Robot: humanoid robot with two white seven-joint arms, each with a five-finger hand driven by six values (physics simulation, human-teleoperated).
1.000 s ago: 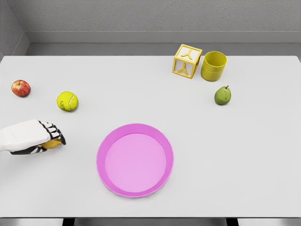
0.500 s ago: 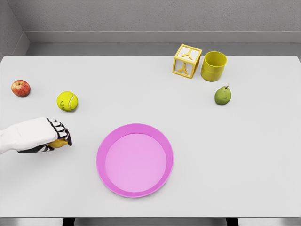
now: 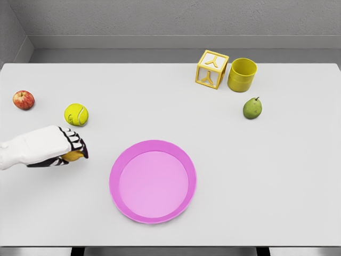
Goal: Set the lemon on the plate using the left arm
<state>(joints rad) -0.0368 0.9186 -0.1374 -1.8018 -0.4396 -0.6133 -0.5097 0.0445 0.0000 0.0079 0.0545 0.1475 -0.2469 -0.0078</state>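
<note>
One lemon (image 3: 73,156) sits inside the curled left hand (image 3: 53,146) (fingers clamped round it), left of the plate (image 3: 153,181).

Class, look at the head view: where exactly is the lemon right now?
The lemon sits in the left robot hand at the table's left side, below the tennis ball and left of the pink plate.
</note>
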